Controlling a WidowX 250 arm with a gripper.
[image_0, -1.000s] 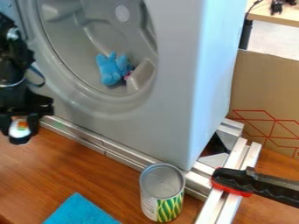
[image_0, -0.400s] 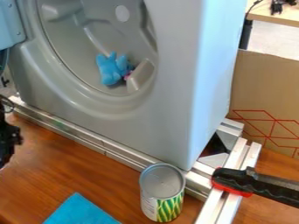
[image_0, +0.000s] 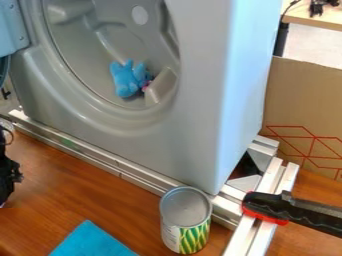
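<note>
Gripper (image_0: 8, 180) at view's left edge; can't tell whether apart or together. Tabletop (image_0: 80, 185) between it and can (image_0: 186, 222).

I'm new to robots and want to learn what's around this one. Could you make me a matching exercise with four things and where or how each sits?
Things
1. Blue soft toy
2. Can
3. Blue cloth
4. Black-and-red handle

Places and states
A. Flat, cut off by the picture's bottom edge
B. Across the metal rails
C. Inside the gray machine's round opening
D. Upright on the wooden table

Pairs: 1-C, 2-D, 3-A, 4-B
</note>
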